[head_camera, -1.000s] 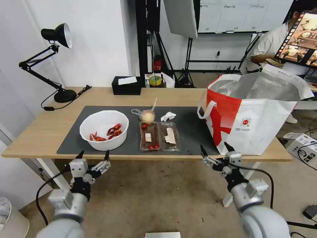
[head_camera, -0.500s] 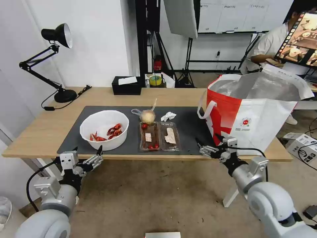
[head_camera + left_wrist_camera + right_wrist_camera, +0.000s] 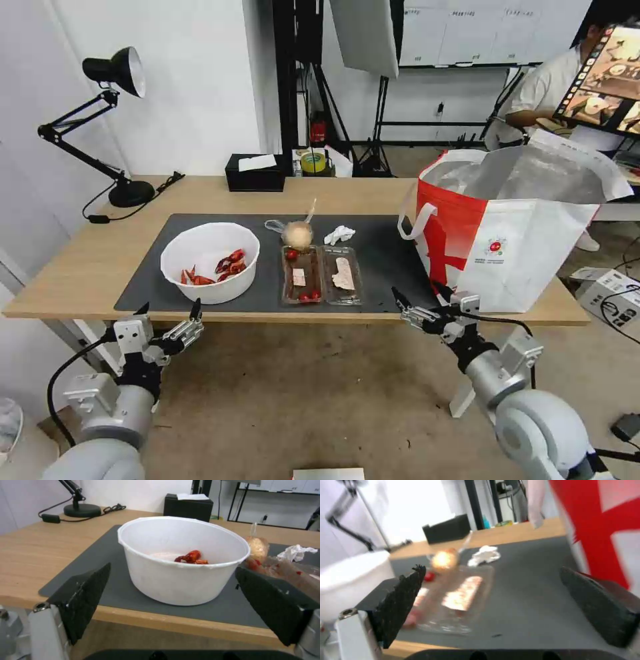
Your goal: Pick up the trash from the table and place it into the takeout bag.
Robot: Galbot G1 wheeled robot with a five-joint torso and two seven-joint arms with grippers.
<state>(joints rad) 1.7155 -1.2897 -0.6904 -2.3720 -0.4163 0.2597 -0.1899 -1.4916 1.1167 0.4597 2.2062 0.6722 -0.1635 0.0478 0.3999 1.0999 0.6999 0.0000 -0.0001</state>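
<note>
Hovering left gripper facing white bowl, red shells inside

On the counter lay a mat; on it the bowl sat left of the tray, the knotted bag and tissue behind it, the takeout bag at right.

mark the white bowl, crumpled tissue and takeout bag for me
white bowl [image 3: 208,291], head view, front wall.
crumpled tissue [image 3: 339,235], head view, middle of the wad.
takeout bag [image 3: 533,253], head view, white front panel.
</note>
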